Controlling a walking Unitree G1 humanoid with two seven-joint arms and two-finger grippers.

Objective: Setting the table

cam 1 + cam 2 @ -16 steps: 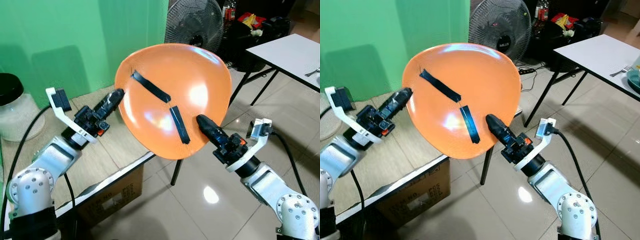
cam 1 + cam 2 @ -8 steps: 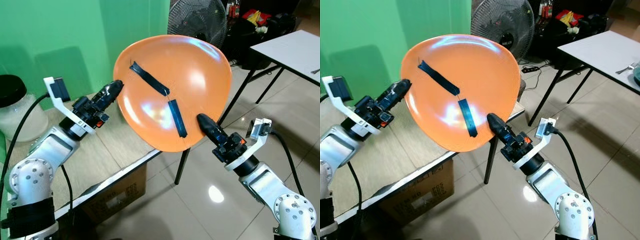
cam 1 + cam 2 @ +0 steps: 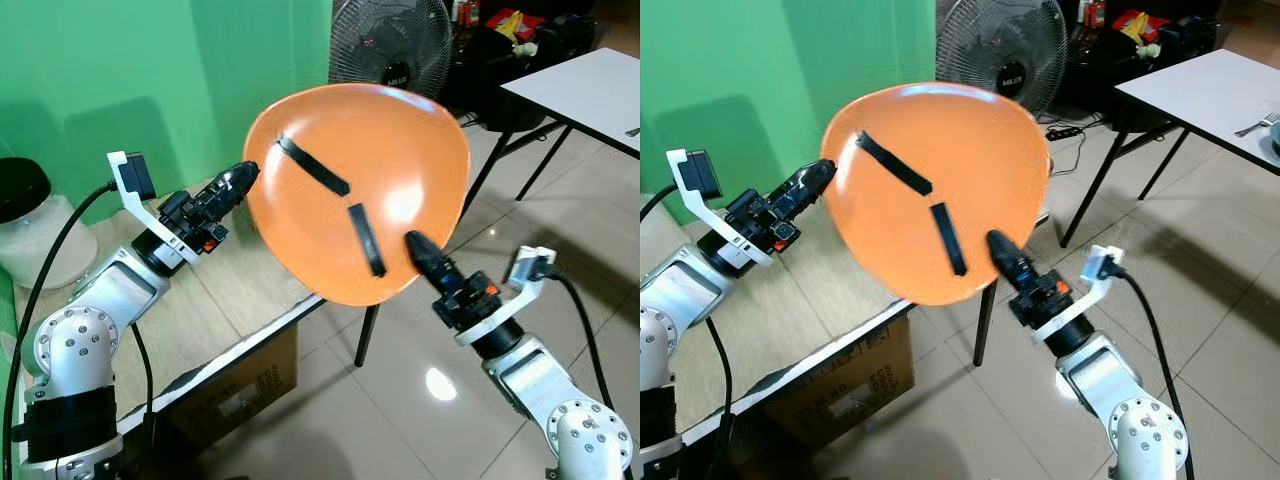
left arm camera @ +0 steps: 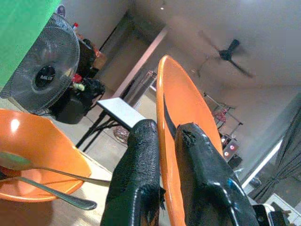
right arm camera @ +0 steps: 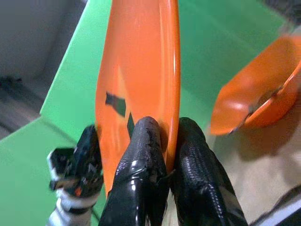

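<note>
Two grippers carry one orange plate (image 3: 360,190) on edge above the wooden worktop (image 3: 215,290).

Left gripper (image 3: 240,181) has its fingers (image 4: 141,160) clenched on the plate's rim at the side toward the green wall; right gripper (image 3: 418,250) pinches the opposite lower rim, fingers (image 5: 146,150) either side of it. Both arms reach forward with elbows bent, wrists angled inward toward the plate. To do this well, I judge both should tilt it flat together, keeping equal grip, and lower it clear of the orange bowl (image 4: 42,155) holding a spoon (image 4: 51,172).
</note>
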